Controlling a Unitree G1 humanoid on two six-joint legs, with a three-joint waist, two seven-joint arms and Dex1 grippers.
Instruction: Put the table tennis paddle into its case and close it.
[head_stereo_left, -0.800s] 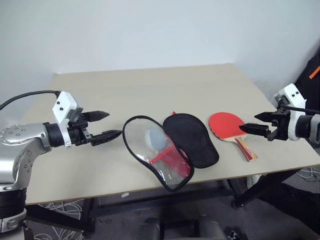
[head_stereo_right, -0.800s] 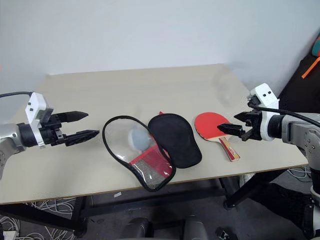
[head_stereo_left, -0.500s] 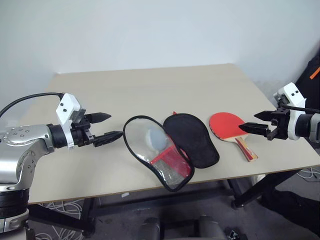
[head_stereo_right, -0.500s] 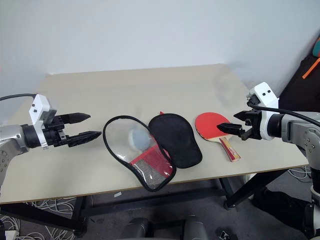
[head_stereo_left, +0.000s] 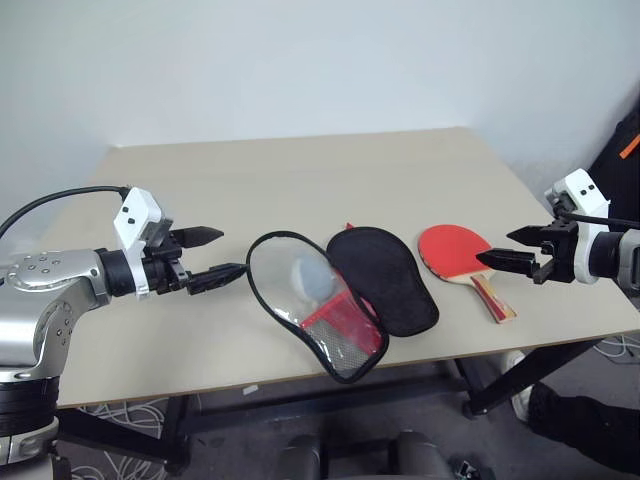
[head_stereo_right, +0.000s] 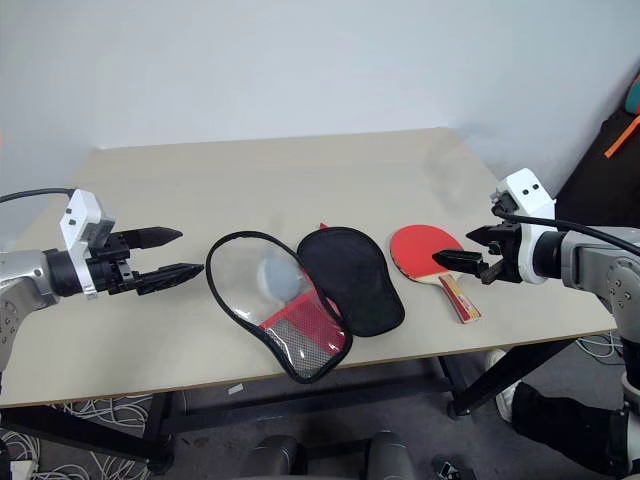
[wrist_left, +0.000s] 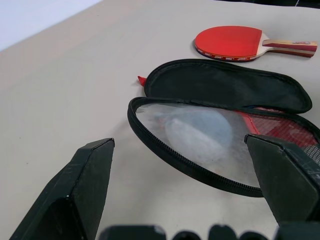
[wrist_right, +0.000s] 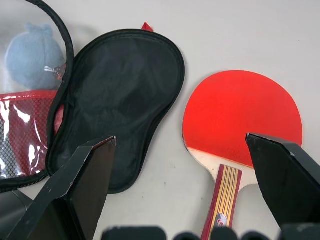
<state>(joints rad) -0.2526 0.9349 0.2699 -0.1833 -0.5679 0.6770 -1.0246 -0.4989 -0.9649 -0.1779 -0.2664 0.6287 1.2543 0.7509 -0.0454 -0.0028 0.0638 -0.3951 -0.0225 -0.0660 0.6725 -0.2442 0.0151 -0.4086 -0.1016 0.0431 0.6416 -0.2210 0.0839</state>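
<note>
The table tennis paddle (head_stereo_left: 452, 248) lies red face up at the table's right, its striped handle (head_stereo_left: 495, 298) pointing toward the front edge. The case (head_stereo_left: 385, 278) lies unzipped and spread flat at the middle. Its black fabric half is next to the paddle and its clear half (head_stereo_left: 300, 290) with the red label is on the left. My left gripper (head_stereo_left: 228, 252) hovers open just left of the clear half. My right gripper (head_stereo_left: 496, 246) hovers open over the paddle's right edge, near where the blade meets the handle. Neither holds anything.
A grey-blue round lump (wrist_right: 32, 52) sits under the clear half. The beige table (head_stereo_left: 300, 180) is bare behind the case. Its front edge runs close below the case and the handle. Cables (head_stereo_left: 110, 415) lie on the floor beneath, and a person's shoe (head_stereo_left: 518, 398) shows under the right corner.
Both grippers hold nearly the same places, still open. A person's leg and shoe have shifted under the table's right corner.
</note>
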